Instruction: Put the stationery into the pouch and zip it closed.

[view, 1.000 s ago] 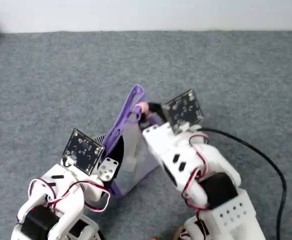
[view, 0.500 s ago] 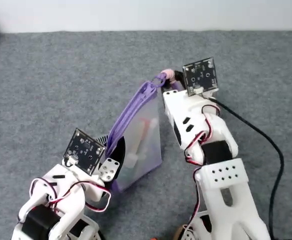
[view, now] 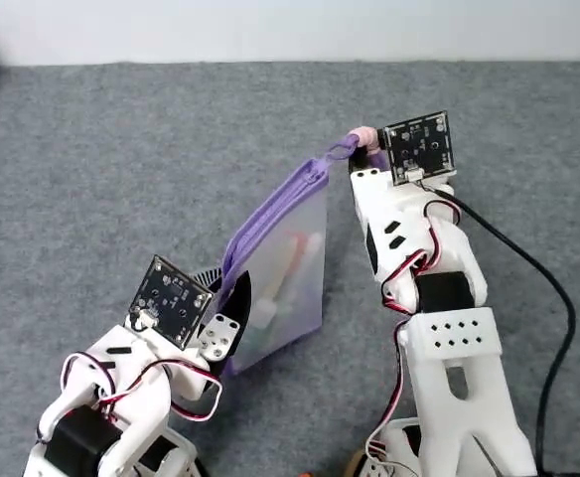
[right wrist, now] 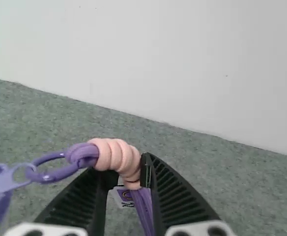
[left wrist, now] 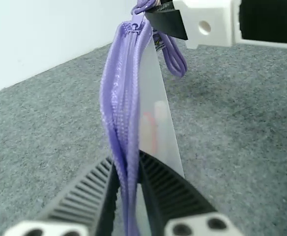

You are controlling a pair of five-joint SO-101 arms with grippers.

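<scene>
Carpet (view: 91,159), grey and short-piled, covers the table under both your arms. Nearest you, at the lower left of the high view, your left gripper (view: 232,298) is clenched on the near end of the pouch (view: 285,268). In its wrist view the ribbed fingers (left wrist: 92,184) pinch the purple zipper (left wrist: 119,98) from both sides at the left gripper (left wrist: 127,162).

From there the pouch stands on edge with the zipper uppermost, and it runs diagonally away from you toward the right arm. Its side is translucent. Through it you can make out the stationery (view: 295,263) as pale and reddish shapes. The zipper's two tapes lie pressed together along most of the length, but you cannot tell whether it is shut right at the near end.

At the far end your right gripper (view: 362,159) is grasping the pull (right wrist: 133,196), a purple strap that runs down between its fingers. A purple ring (right wrist: 50,164) and a cluster of pink beads (right wrist: 115,155) sit just at the fingertips.

A black cable (view: 538,308) trails over the carpet beside the right arm. Beyond everything, a plain white wall (view: 270,30) meets the carpet's far edge.
</scene>
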